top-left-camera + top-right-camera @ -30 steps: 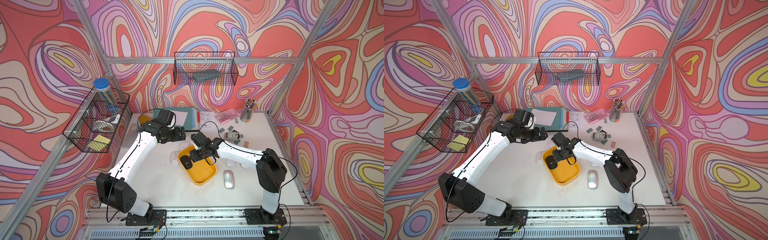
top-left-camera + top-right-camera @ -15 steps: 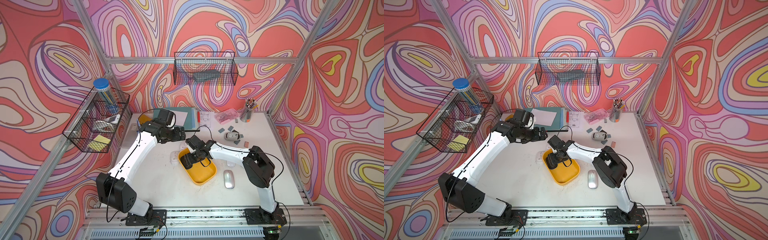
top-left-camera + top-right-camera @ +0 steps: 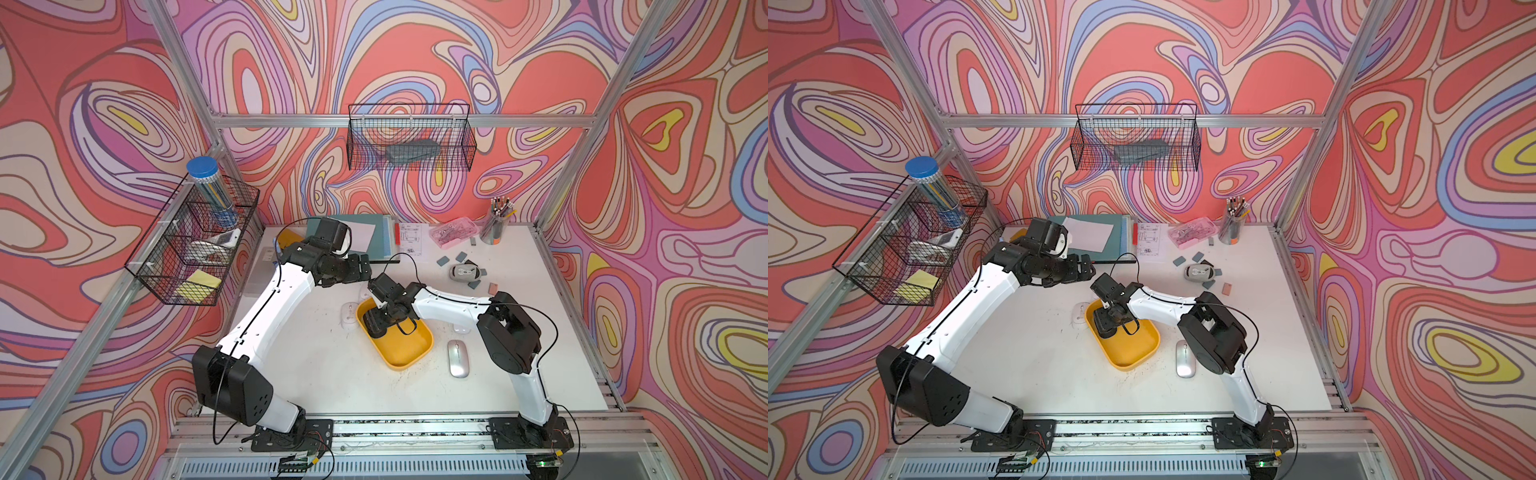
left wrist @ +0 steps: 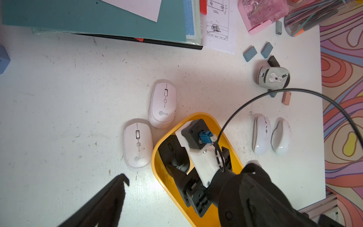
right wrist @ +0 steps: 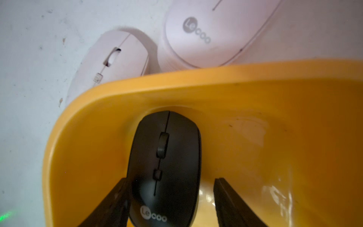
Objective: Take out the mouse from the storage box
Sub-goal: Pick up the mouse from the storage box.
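1. The black mouse (image 5: pixel 165 167) lies flat inside the yellow storage box (image 5: pixel 196 76), at the end nearest the 2 white mice (image 4: pixel 164 104) on the counter (image 4: pixel 78 98).
2. The right pincer (image 5: pixel 170 180) is down in the box, partly open, straddling the mouse's logo end: 1 finger (image 5: pixel 117 196) rests against its side, the other stands clear. Nothing is gripped.
3. The left pincer (image 3: pixel 362 266) hangs wide open and empty above the counter, beyond the box's far end.
4. A silver mouse (image 3: pixel 457 358) lies on the counter just beside the box.
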{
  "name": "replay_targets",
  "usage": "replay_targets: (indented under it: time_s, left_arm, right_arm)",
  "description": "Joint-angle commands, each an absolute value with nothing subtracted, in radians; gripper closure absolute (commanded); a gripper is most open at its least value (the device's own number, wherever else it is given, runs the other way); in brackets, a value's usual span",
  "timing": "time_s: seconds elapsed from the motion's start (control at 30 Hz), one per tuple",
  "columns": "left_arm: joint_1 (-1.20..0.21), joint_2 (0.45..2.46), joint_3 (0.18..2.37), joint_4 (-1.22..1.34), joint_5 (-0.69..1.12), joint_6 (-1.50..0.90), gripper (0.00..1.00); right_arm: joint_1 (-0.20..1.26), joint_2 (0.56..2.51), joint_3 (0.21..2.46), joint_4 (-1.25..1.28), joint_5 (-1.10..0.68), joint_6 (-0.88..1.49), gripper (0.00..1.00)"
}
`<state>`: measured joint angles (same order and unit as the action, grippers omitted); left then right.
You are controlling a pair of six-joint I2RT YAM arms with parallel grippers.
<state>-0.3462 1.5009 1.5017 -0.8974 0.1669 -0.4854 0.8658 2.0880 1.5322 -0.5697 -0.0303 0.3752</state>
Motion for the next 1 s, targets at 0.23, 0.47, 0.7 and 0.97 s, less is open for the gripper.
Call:
replay_targets:
  time_s: [0.23, 0.47, 0.7, 0.97]
  left_arm:
    - [-0.34, 1.488, 1.493, -0.893, 0.176, -0.474, 0.06]
    - [-0.339, 1.488, 1.494, -0.893, 0.175, -0.472, 0.06]
    - [-0.34, 1.485, 1.493, -0.892, 0.173, -0.471, 0.06]
    - [-0.34, 1.487, 1.493, -0.893, 0.169, -0.469, 0.06]
  right_arm:
    - [0.855, 2.002, 1.456, -0.687, 0.111, 0.345, 0.32]
    - [0.854, 1.987, 1.461, -0.601, 0.01, 0.295, 0.18]
    - [0.854, 2.096, 1.556, -0.62, 0.022, 0.195, 0.14]
    - [0.85, 2.185, 1.605, -0.675, 0.008, 0.184, 0.25]
